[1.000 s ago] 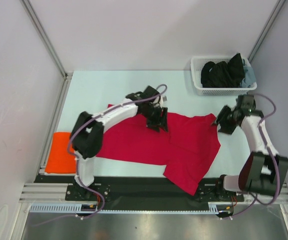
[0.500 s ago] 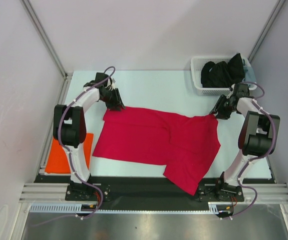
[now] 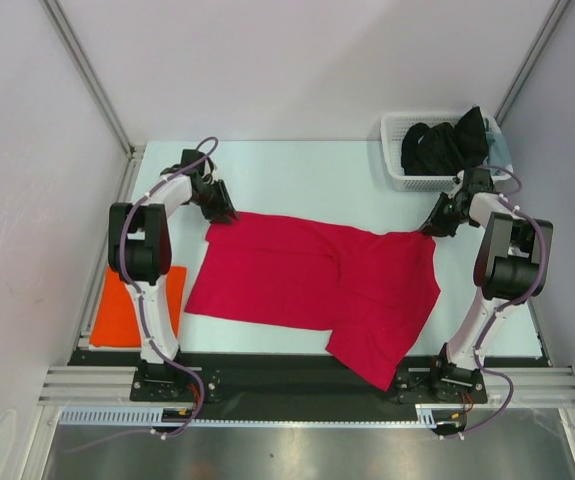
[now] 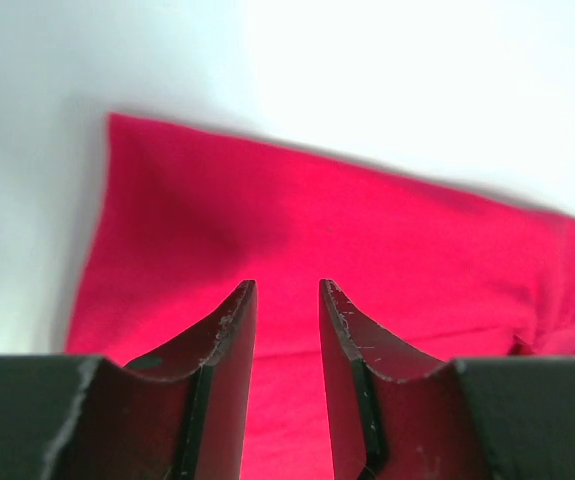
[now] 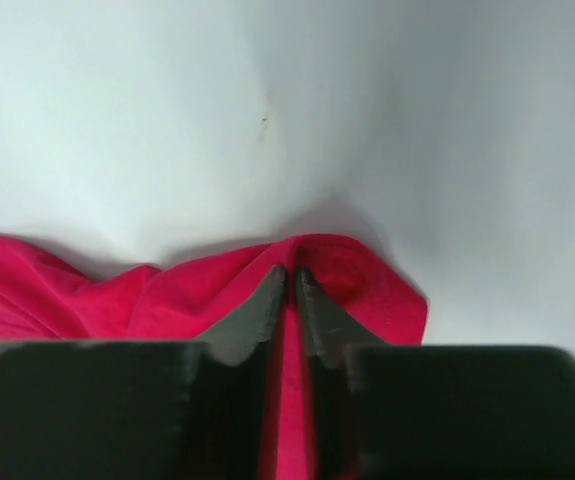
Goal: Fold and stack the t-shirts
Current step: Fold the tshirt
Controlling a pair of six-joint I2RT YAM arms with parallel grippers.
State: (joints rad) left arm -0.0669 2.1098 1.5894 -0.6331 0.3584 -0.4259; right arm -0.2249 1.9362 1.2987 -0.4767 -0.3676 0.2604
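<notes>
The crimson red t-shirt [image 3: 307,275] lies spread across the table, with one part hanging over the near edge. My left gripper [image 3: 225,212] is partly open and holds nothing, just above the shirt's far left corner; the left wrist view shows its fingers [image 4: 287,285] apart with red cloth [image 4: 297,220] below them. My right gripper [image 3: 433,227] is shut on the shirt's far right corner; the right wrist view shows a pinched ridge of red cloth [image 5: 367,280] between its tips [image 5: 292,270]. The orange t-shirt [image 3: 117,315] lies folded at the near left, partly behind the left arm.
A white lattice basket [image 3: 395,172] with dark clothes [image 3: 447,145] stands at the far right corner, just behind the right gripper. Grey walls and metal posts close in the table on the left, back and right. A black rail runs along the near edge.
My left gripper moved from the middle of the red shirt to its far left corner, and the shirt's left side now lies spread flat. My right gripper shifted a little back with its corner.
</notes>
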